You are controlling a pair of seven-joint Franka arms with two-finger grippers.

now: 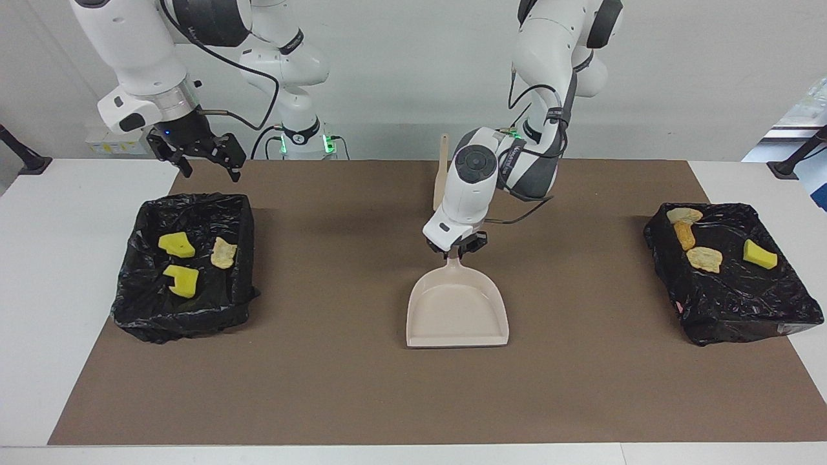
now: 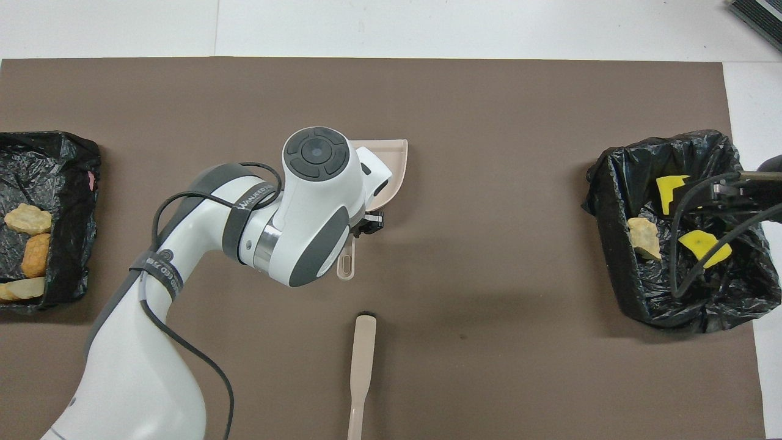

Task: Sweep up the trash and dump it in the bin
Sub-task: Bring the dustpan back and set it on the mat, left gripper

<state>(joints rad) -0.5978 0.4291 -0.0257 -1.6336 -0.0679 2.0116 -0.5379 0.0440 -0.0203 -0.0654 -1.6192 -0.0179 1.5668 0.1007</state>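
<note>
Waiting over the black-lined bin (image 1: 184, 265) holding three chunks (image 1: 176, 245), the right gripper (image 1: 205, 157) is spread. At mid-mat, the left gripper (image 1: 457, 248) pinches the empty beige plastic dustpan (image 1: 457, 314) by its handle. Four chunks (image 1: 703, 258) lie in the other bin (image 1: 733, 274). Dumping looks finished; releasing the pan likely follows.

Lighting bright, even, diffuse from above. Soft faint shadows on the brown mat (image 1: 362, 387) just beside the dustpan (image 1: 457, 313) and under the arm. Black bin liners (image 1: 184, 271) show small glints. Both views sharp, no blur.
</note>
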